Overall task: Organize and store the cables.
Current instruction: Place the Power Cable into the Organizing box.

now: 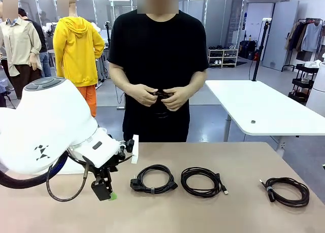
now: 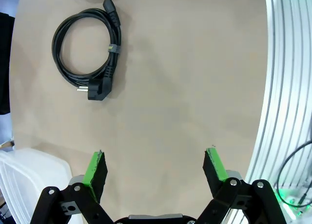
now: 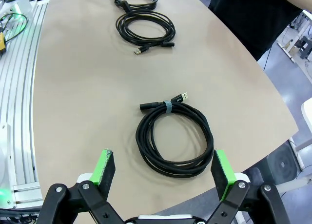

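Three coiled cables [image 1: 203, 181] lie in a row on the beige table [image 1: 244, 162], from 6 to 4 o'clock; left gripper [image 2: 156, 165] and right gripper [image 3: 163, 170] splayed, empty; white desk [image 1: 264, 108] at 3 o'clock

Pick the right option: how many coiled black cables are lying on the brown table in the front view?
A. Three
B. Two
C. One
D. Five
A: three separate coils lie in a row on the table: the left cable, the middle cable and the right cable.
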`<state>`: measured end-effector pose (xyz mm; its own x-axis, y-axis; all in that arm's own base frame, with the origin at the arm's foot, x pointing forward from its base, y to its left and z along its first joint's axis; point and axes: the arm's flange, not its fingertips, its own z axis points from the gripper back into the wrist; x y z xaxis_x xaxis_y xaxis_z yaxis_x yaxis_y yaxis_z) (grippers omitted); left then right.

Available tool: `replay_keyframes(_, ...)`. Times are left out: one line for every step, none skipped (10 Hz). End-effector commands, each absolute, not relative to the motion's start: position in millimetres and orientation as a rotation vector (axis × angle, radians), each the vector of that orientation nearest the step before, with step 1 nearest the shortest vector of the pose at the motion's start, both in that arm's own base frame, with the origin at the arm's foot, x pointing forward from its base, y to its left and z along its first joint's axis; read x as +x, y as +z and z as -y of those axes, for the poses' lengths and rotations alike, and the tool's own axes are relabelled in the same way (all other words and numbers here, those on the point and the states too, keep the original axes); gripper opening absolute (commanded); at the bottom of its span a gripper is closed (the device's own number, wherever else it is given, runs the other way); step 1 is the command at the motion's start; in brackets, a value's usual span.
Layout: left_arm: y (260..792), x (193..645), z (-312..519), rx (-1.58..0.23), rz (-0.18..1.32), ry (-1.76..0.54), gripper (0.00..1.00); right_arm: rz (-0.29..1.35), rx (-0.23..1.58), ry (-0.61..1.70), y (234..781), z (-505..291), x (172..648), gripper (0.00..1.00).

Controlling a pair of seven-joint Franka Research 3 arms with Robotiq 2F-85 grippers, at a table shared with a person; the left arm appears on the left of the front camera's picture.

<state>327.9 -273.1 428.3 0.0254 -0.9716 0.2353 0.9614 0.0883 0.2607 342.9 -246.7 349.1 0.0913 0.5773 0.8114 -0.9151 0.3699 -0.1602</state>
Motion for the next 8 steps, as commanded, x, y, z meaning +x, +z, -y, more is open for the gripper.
replay_keyframes(427.9, 329.1, 274.2, 0.031, 0.392, -1.495, 1.00, 0.915, 0.442, 1.156, 351.6, 244.4, 339.8, 1.00)
replay_keyframes(421.8, 330.1, 282.4, 0.084, 0.363, -1.479, 1.00, 0.915, 0.442, 1.156, 351.6, 244.4, 339.8, 1.00)
replay_keyframes(413.0, 347.1, 306.8, 0.113, 0.303, -1.450, 1.00, 0.915, 0.442, 1.156, 351.6, 244.4, 339.8, 1.00)
replay_keyframes(410.2, 361.8, 323.1, 0.093, 0.294, -1.438, 1.00, 0.915, 0.442, 1.156, 351.6, 244.4, 339.8, 1.00)
replay_keyframes(406.7, 374.4, 335.9, 0.075, 0.263, -1.428, 1.00, 0.915, 0.442, 1.156, 351.6, 244.4, 339.8, 1.00)
replay_keyframes(404.2, 386.7, 346.0, 0.073, 0.240, -1.407, 1.00, 0.915, 0.442, 1.156, 351.6, 244.4, 339.8, 1.00)
replay_keyframes(397.7, 400.2, 357.8, 0.054, 0.239, -1.434, 1.00, 0.915, 0.442, 1.156, 351.6, 244.4, 339.8, 1.00)
replay_keyframes(392.4, 410.0, 365.1, 0.076, 0.214, -1.440, 1.00, 0.915, 0.442, 1.156, 351.6, 244.4, 339.8, 1.00)
